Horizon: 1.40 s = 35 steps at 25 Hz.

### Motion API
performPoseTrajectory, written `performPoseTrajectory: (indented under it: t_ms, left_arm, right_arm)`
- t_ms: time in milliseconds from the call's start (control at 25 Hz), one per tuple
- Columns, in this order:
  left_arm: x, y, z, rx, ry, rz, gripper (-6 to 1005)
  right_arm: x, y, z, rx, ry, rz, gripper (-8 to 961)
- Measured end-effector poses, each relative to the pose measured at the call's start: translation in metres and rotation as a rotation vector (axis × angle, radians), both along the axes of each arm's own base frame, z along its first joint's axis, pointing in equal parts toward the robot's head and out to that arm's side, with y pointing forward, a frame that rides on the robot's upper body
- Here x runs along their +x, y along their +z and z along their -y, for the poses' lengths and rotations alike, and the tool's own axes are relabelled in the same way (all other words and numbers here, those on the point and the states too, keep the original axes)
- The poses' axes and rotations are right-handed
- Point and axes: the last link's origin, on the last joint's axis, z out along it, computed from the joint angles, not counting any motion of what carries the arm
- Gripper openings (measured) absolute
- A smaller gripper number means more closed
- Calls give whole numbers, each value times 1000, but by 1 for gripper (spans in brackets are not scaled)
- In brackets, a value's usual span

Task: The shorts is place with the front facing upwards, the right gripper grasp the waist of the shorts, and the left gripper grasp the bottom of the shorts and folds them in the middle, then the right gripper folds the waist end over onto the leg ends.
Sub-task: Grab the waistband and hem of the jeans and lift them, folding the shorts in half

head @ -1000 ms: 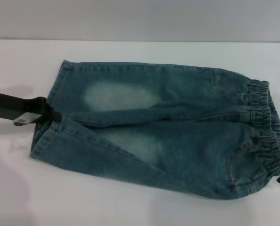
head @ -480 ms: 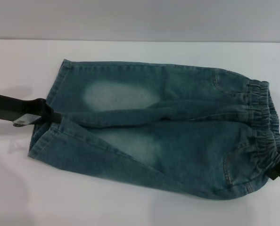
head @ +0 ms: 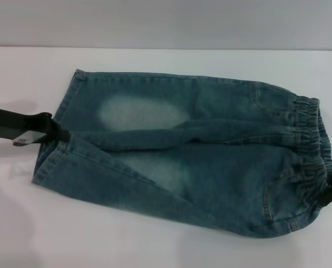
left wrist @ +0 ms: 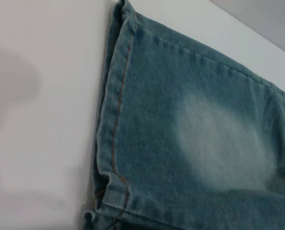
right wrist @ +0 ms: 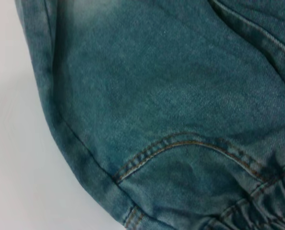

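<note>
- The place looks like a plain test bench or lab set-up rather than a home.
- A bare white table (head: 155, 245) fills the head view, smooth and unmarked.
- Behind it stands a flat grey wall (head: 166, 22) (no shelves, windows or furnishings show).
- Only a pair of denim shorts (head: 210, 162) lies on the table, spread flat, with black robot grippers at each end.
</note>
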Motion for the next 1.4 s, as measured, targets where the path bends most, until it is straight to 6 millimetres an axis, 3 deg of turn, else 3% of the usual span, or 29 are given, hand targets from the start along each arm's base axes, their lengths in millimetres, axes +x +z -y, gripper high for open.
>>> performPoseTrajectory:
  t_ms: [240, 440, 840, 1000, 1400]
  left_arm:
    - [0, 3, -4, 19, -1, -6, 16]
    - [-1, 7, -7, 39, 5, -19, 16]
    - [2, 16, -20, 98, 7, -49, 16]
    - [9, 19, -27, 112, -11, -58, 17]
    - [26, 24, -48, 168, -43, -82, 17]
  right_arm:
    - [1, 1, 1, 0, 1, -5, 90]
    - [5, 4, 3, 6, -9, -12, 3]
    - [11, 37, 11, 101, 24, -269, 3]
    - [10, 42, 20, 115, 50, -392, 3]
    - [29, 53, 28, 317, 30, -553, 2]
